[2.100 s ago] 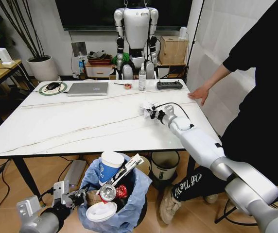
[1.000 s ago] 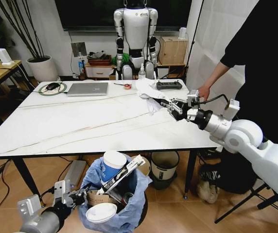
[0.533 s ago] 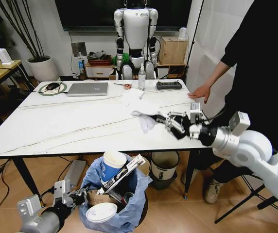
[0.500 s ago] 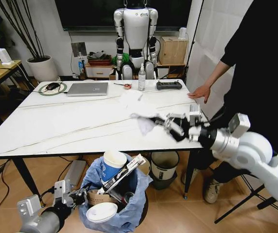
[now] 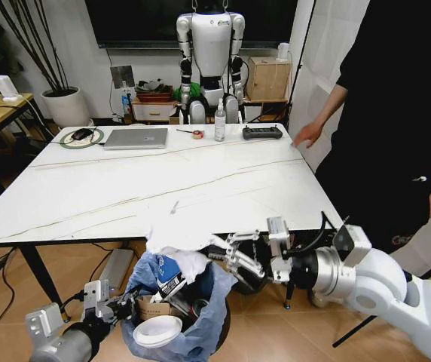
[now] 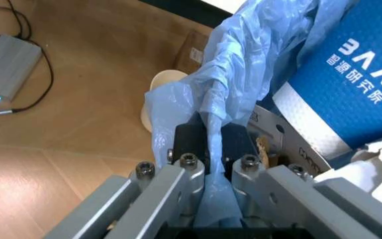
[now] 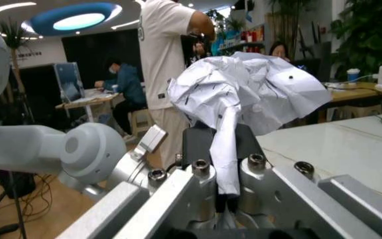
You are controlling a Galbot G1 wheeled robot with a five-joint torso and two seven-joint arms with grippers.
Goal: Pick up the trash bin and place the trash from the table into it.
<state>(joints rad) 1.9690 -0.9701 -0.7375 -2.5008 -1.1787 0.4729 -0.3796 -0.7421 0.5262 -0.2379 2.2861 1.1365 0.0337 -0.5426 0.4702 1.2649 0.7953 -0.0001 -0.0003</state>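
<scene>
The trash bin (image 5: pixel 200 320), lined with a crinkled light-blue bag (image 6: pixel 244 74), stands on the floor in front of the table (image 5: pixel 125 188). My left gripper (image 5: pixel 120 306) is shut on the bag's rim, and the left wrist view shows the plastic pinched in the gripper (image 6: pixel 211 149). Inside sit a blue paper cup (image 5: pixel 168 273), cardboard (image 5: pixel 149 308) and a white lid (image 5: pixel 157 329). My right gripper (image 5: pixel 228 253) hangs just over the bin's opening, beyond the table's front edge, shut on a crumpled white tissue (image 5: pixel 174 243). The right wrist view shows that tissue (image 7: pixel 244 92) clamped in the same gripper (image 7: pixel 221 149).
On the table's far side lie a laptop (image 5: pixel 136 137), a spray bottle (image 5: pixel 220 121), a black remote (image 5: pixel 263 132) and a round pad (image 5: pixel 81 136). A person in black (image 5: pixel 396 113) stands at the table's right edge. A grey box (image 5: pixel 114 268) lies on the floor beside a black table leg (image 5: pixel 38 275).
My right gripper has carried the tissue from above the table's right side up and out past the front edge to the bin's opening. The person's hand has lifted off the table.
</scene>
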